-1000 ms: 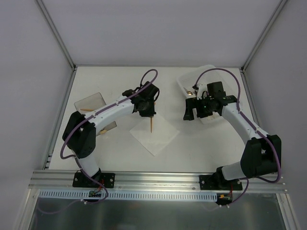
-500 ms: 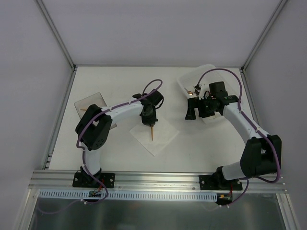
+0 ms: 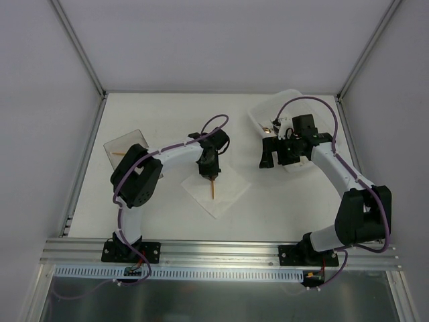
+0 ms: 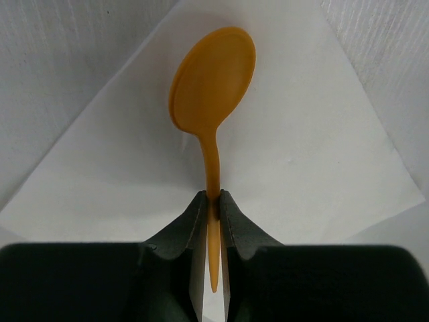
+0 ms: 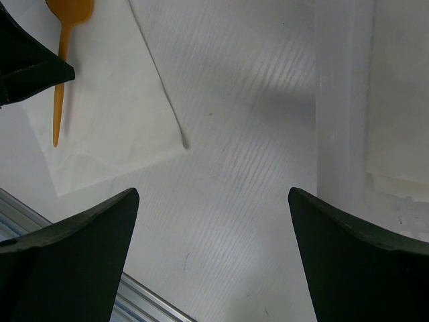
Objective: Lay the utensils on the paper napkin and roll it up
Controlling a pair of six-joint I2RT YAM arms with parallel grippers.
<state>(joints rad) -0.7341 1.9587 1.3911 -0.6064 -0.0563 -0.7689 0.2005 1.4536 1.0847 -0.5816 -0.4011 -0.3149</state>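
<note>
My left gripper (image 3: 210,172) is shut on the handle of an orange plastic spoon (image 3: 213,189). The spoon points toward the near edge, over the middle of the white paper napkin (image 3: 229,192). In the left wrist view the jaws (image 4: 212,198) pinch the thin handle, and the bowl (image 4: 213,77) lies low over the napkin (image 4: 301,154). I cannot tell whether it touches the paper. My right gripper (image 3: 271,159) is open and empty above bare table right of the napkin. Its wrist view (image 5: 213,192) shows the spoon (image 5: 60,87) and the napkin's corner (image 5: 114,100).
A smoky clear box (image 3: 131,142) stands at the left with something orange (image 3: 118,153) in it. A translucent white plastic tray (image 3: 265,107) sits at the back right, and its rim (image 5: 342,100) is beside my right gripper. Aluminium rails border the table.
My left gripper has lowered the spoon toward the napkin. The right arm has barely moved.
</note>
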